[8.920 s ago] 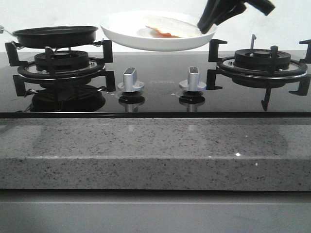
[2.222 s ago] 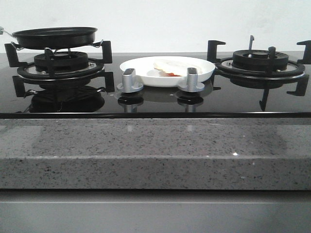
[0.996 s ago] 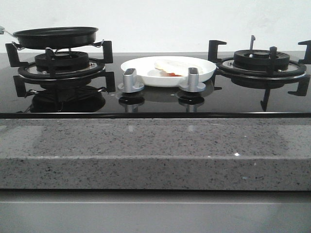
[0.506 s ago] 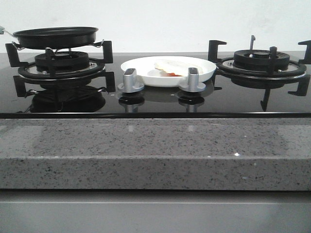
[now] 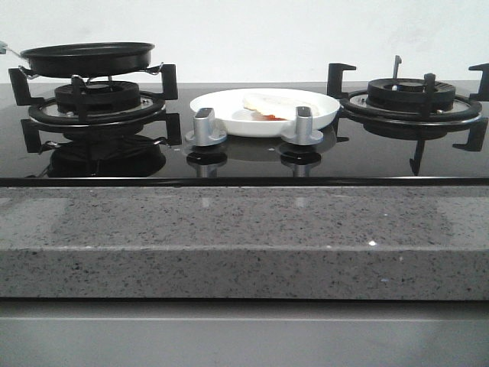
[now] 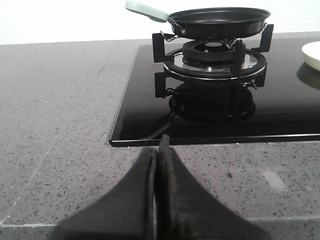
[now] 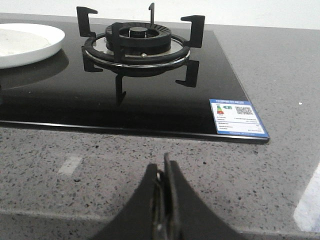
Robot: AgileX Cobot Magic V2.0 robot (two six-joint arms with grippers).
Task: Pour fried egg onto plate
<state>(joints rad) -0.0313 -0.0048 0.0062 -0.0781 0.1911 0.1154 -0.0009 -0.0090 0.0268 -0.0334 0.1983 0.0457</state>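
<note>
Glossy black glass cooktop (image 5: 244,157) lies set into a speckled grey stone table (image 5: 244,237), with a burner on each side. Between the burners, just behind the two silver control knobs (image 5: 205,128), sits the round, shallow, glossy white plate (image 5: 229,103) flat on the glass. On it rests the fried egg (image 5: 269,105), a floppy cream-white piece with an orange-red patch at its near edge, lying a little right of the plate's middle and well inside the rim.

On the left burner's black metal grate (image 5: 92,107) stands a round black frying pan (image 5: 88,57); the left wrist view shows its pale mint-green handle (image 6: 146,10) pointing away to the left, and the pan's inside looks bare. The right burner (image 5: 411,95) carries nothing on its black grate.

The left claw (image 6: 156,165) hovers over the grey table near the cooktop's left front corner, its dark fingers pressed together and gripping nothing. The right claw (image 7: 164,180) hangs over the table in front of the right burner, its fingers likewise closed on nothing. A blue and white label (image 7: 238,116) is stuck at the cooktop's near right corner. Neither claw appears in the front view.
</note>
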